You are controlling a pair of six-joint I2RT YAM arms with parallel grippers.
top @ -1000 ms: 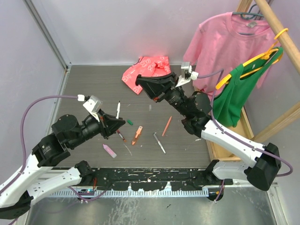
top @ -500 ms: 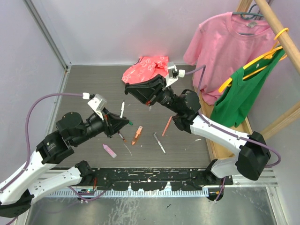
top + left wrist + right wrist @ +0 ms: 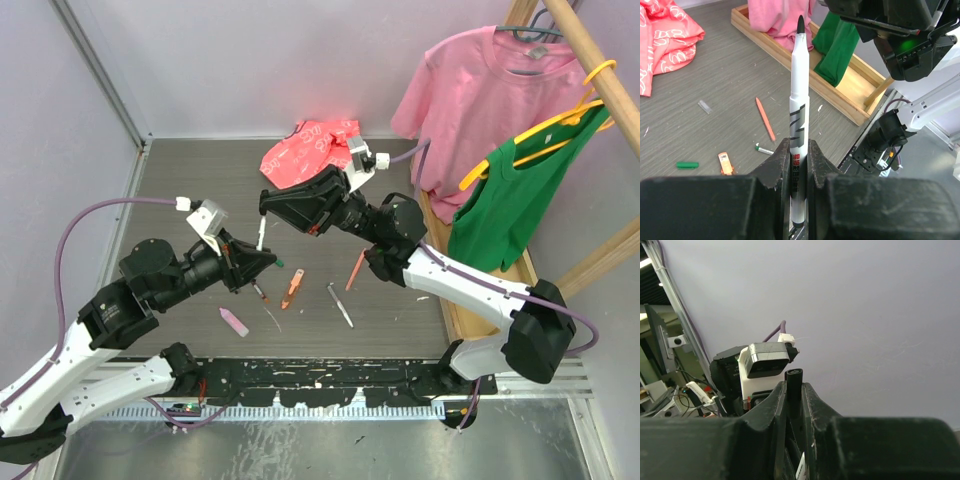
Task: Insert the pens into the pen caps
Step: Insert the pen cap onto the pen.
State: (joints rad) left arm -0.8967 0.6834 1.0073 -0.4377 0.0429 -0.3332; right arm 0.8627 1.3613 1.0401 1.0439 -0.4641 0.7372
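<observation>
Left end effector (image 3: 799, 165) is clamped on a white marker (image 3: 798, 107), uncapped, black tip pointing up and away from the fingers (image 3: 777, 167) in the left wrist view. From the top cam the marker (image 3: 260, 232) sticks out toward the right arm, tip close to the right end effector (image 3: 264, 203), which hangs just above it over the mid desk (image 3: 190, 180). Right end effector (image 3: 793, 395) is pinched narrow on a black cap (image 3: 793, 382), open end facing out past the fingers. Can't tell from the top view whether tip and cap touch. Lying on the desk: green cap (image 3: 277, 261) just right of the left end effector, dark red pen (image 3: 258, 291) below it, short orange pen (image 3: 292, 288), salmon-orange pen (image 3: 356, 268), 2nd white marker (image 3: 340, 304), pink highlighter (image 3: 234, 321) nearest the arm bases. Red patterned cloth (image 3: 300, 150) sits at the far side, behind the right arm. Pink shirt (image 3: 470, 90) and green top (image 3: 500, 200) hang on the rack at right.
</observation>
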